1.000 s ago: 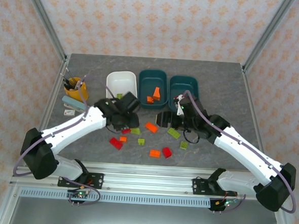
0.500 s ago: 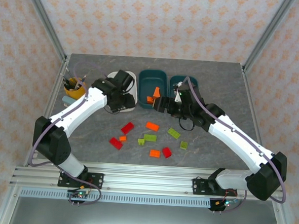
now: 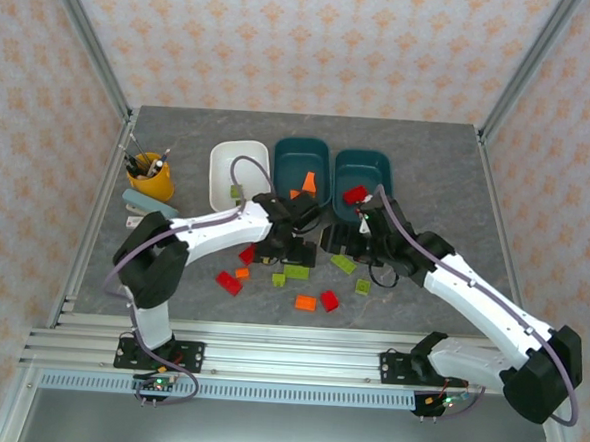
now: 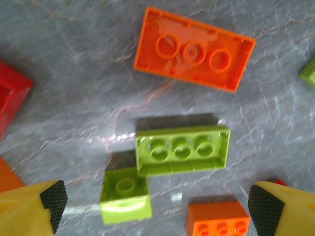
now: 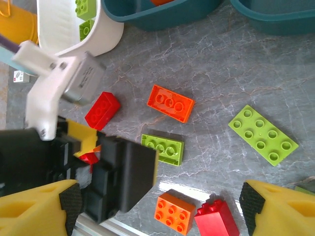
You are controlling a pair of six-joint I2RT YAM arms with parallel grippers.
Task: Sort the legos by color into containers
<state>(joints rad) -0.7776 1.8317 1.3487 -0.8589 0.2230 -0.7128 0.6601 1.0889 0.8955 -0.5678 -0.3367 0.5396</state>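
From above, the grey table (image 3: 438, 170) carries three tubs in a row toward its far edge. The white tub (image 3: 241, 161) is leftmost, then the middle teal tub (image 3: 301, 155), then the right teal tub (image 3: 370, 170). Two lime bricks lie in the white tub, two orange bricks (image 3: 307, 182) in the middle one, and a red brick (image 3: 355, 194) in the right one. The loose legos (image 3: 305, 303), red, orange and lime, are scattered about the table's middle, nearer its near edge than the tubs. The left gripper (image 3: 285, 248) hangs over this scatter. The right gripper (image 3: 352, 241) is just beside it, in front of the right teal tub. A yellow cup of pens (image 3: 149, 177) stands by the left edge.

In the left wrist view, the left gripper's yellow fingers (image 4: 29, 209) stand wide apart above the table. Between them lies a long lime brick (image 4: 182, 150), hollow side up, touching a small lime brick (image 4: 124, 195). Beyond these lies an upturned long orange brick (image 4: 194, 48). An orange studded brick (image 4: 218, 221) sits near the right finger.

In the right wrist view, the right gripper's yellow fingers (image 5: 283, 211) are also spread wide. The orange studded brick lies between them, with a second red brick (image 5: 216, 219) just beside it. A lime eight-stud plate (image 5: 263, 134) lies apart to the right.
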